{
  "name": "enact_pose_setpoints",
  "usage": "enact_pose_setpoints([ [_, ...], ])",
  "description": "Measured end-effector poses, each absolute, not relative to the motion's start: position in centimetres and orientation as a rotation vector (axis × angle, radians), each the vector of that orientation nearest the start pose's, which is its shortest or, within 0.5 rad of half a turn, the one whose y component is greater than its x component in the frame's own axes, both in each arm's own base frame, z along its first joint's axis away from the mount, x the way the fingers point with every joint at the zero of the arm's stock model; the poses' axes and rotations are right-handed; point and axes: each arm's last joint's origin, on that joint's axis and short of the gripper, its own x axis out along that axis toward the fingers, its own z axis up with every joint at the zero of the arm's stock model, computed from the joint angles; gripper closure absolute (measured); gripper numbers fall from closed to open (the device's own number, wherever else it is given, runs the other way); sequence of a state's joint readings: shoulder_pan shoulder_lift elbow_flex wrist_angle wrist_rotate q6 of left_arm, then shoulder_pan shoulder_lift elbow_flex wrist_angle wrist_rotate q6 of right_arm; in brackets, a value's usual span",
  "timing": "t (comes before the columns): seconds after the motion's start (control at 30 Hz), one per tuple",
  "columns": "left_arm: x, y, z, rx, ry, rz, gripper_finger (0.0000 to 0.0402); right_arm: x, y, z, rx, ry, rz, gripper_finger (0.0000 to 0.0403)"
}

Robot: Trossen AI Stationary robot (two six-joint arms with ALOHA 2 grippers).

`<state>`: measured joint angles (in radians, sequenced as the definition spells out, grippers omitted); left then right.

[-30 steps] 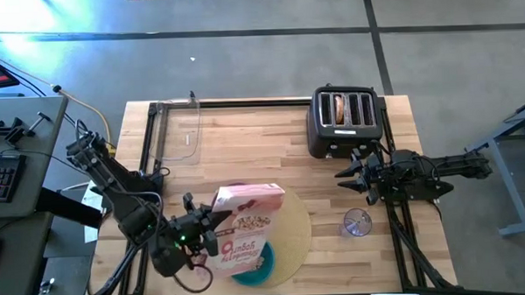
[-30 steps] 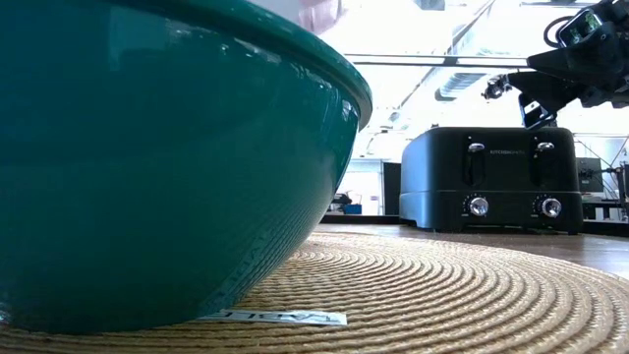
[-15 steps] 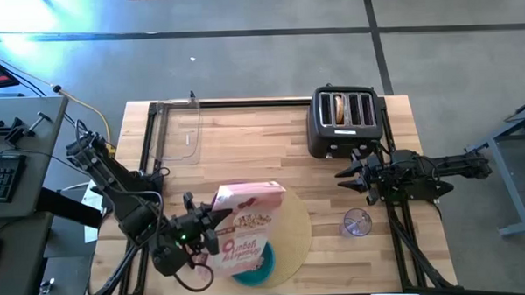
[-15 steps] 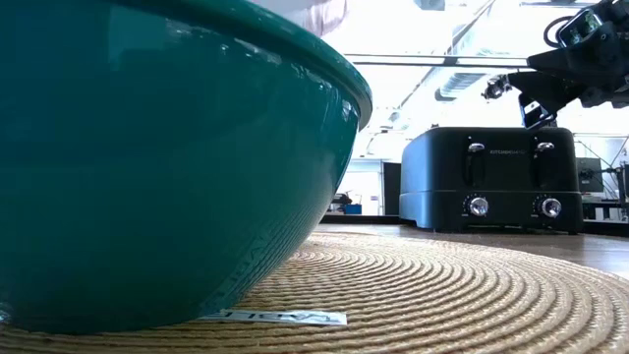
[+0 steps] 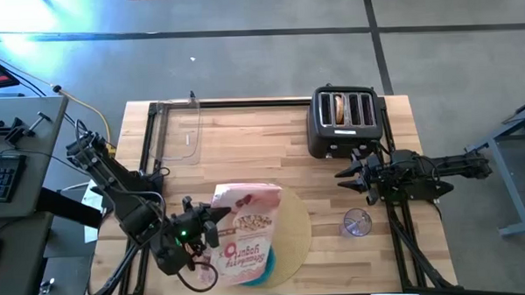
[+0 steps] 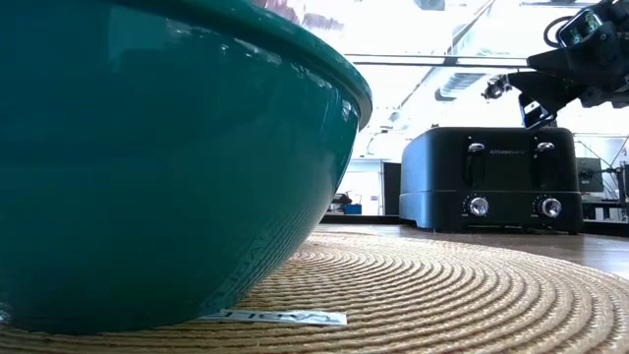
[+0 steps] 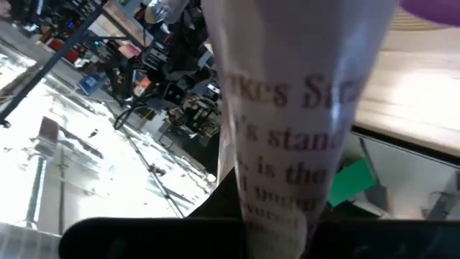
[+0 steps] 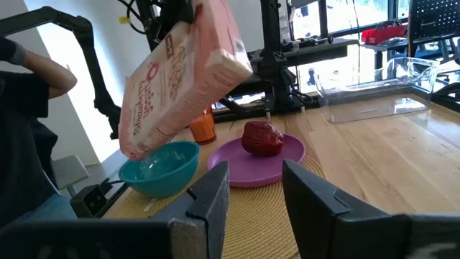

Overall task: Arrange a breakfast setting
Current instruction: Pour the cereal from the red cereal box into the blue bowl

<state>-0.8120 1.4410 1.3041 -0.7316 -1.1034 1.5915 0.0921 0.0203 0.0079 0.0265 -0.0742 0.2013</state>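
Left gripper clamped on the tall pink cardboard cereal box. Box tipped steeply, mouth downward, directly over the small teal bowl on the round tan woven mat. Pour looks imminent. Right gripper partly open, empty, idle beside the black four-slot toaster.

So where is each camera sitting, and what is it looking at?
High view: above the table, looking straight down; both arms, left gripper holding the tilted cereal box.
Low view: at mat height, beside the teal bowl, facing the toaster.
Left wrist view: right against the box.
Right wrist view: past the right gripper, facing the purple plate and red fruit.
Shared: the bowl shows in the low and right wrist views.
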Motion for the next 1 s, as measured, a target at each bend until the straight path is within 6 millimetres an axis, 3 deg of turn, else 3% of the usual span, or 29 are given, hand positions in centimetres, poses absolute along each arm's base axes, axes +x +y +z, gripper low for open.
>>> enact_pose_setpoints([
  [0.23, 21.3, -18.8, 32.5, 2.159, 0.716, -0.206, 0.0401, 9.8, 1.1, 16.7, 0.201, 0.002, 0.167, 0.0288],
  [1.0, 21.2, -17.2, 31.5, 1.608, 0.812, -0.146, 0.0401, 9.8, 1.1, 16.7, 0.201, 0.003, 0.167, 0.0288],
])
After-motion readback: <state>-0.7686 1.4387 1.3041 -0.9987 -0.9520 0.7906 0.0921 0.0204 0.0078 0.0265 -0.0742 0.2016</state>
